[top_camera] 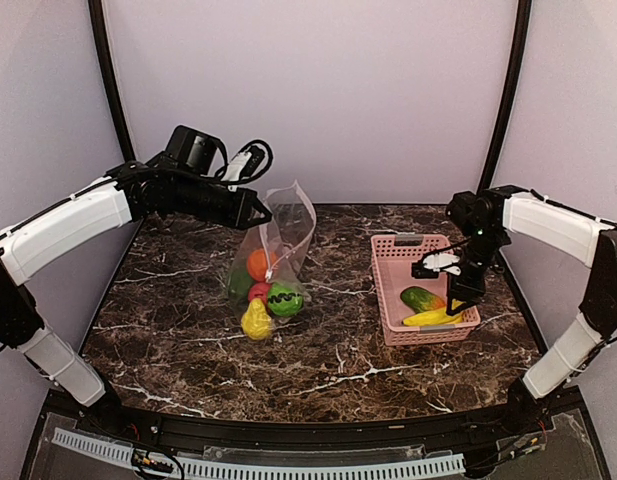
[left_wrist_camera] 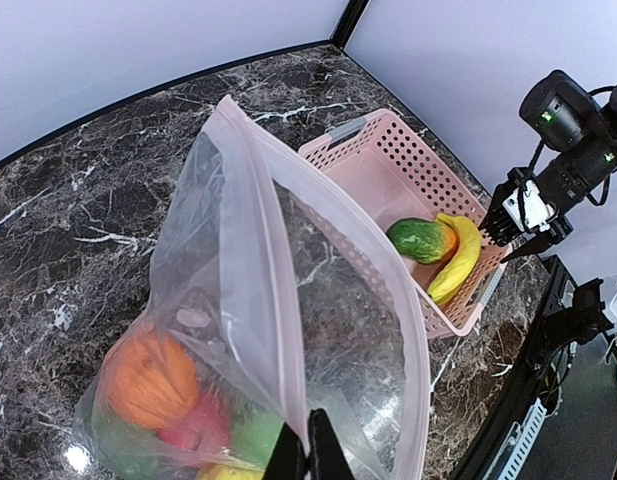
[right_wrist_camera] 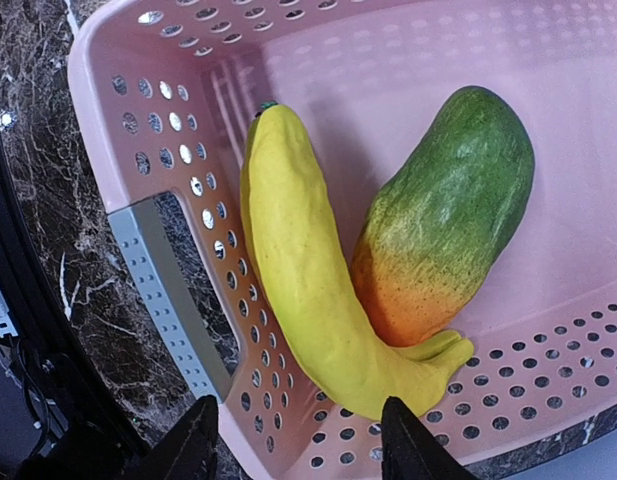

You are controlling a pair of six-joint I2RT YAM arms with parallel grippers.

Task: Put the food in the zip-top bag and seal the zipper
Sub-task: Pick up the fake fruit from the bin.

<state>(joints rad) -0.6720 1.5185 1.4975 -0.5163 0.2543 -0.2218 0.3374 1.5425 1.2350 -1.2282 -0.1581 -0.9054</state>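
The clear zip-top bag (top_camera: pixel 278 240) stands at table centre with its mouth open, holding an orange (top_camera: pixel 260 264), a red fruit (top_camera: pixel 259 291), a green piece (top_camera: pixel 285 299) and a yellow one (top_camera: pixel 256 320). My left gripper (left_wrist_camera: pixel 308 452) is shut on the bag's pale pink zipper edge (left_wrist_camera: pixel 278 290) and holds it up. My right gripper (right_wrist_camera: pixel 301 440) is open above the pink basket's near end, over the yellow banana (right_wrist_camera: pixel 308 290). A green-and-orange fruit (right_wrist_camera: pixel 443 235) lies beside the banana.
The pink perforated basket (top_camera: pixel 398 262) sits at the right with a grey handle (right_wrist_camera: pixel 163 290). Dark marble table (top_camera: pixel 168 340) around it. Purple walls close the back and sides.
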